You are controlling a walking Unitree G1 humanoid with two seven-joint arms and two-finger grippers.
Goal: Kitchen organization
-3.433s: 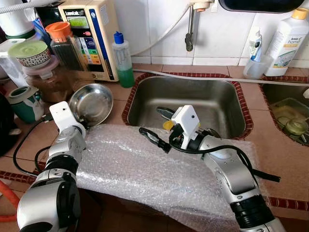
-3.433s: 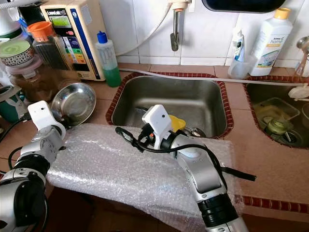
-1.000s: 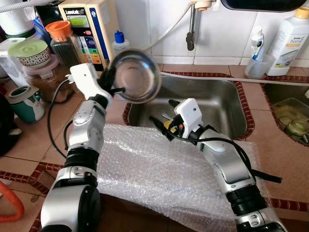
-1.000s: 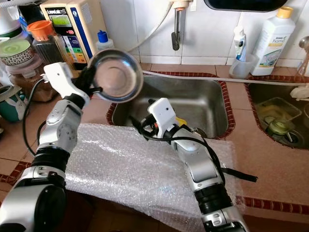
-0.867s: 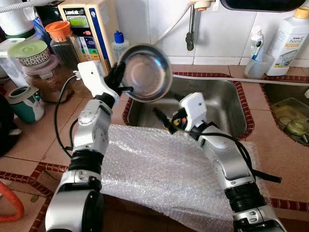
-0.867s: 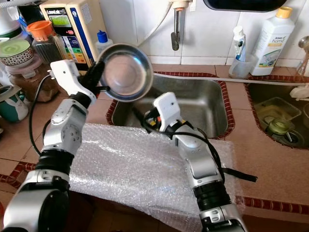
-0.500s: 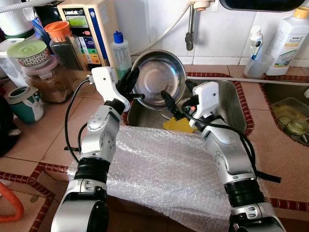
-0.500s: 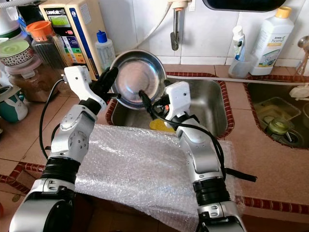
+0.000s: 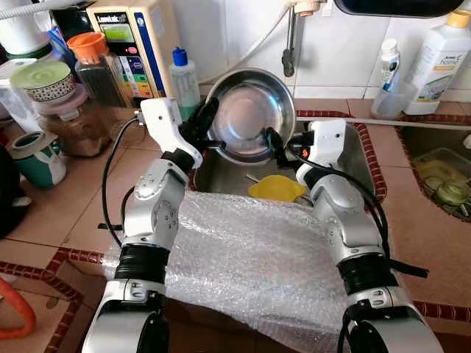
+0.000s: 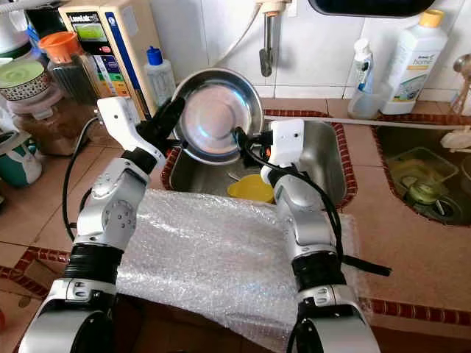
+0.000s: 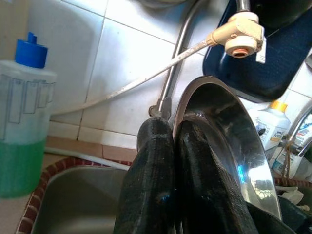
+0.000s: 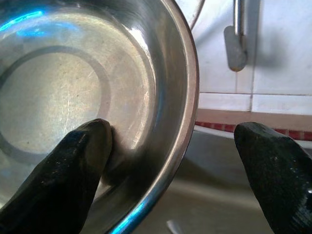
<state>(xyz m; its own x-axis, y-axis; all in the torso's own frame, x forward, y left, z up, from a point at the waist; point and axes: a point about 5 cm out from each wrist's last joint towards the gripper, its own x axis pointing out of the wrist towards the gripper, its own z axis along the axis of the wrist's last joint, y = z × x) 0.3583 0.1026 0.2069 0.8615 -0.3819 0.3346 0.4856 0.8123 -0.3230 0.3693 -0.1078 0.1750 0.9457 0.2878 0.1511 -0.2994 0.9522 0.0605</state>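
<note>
1. Stainless steel bowl is held tilted on edge above the far-left corner of the steel sink, its hollow facing the robot.
2. Left gripper is clamped on the bowl's left rim; in the left wrist view its two black fingers press together over the edge.
3. Right gripper is at the bowl's lower right rim with its fingers spread apart: one fingertip touches the inside wall of the bowl, the other sits outside the rim, clear of the metal.
4. Yellow object lies in the sink just below the bowl.
5. Bubble wrap covers the counter in front of the sink, under both arms.
6. Green-filled bottle with a blue cap stands against the tiled wall left of the bowl, beside a cream-coloured appliance.
7. White detergent bottle stands at the far right by the wall.
</note>
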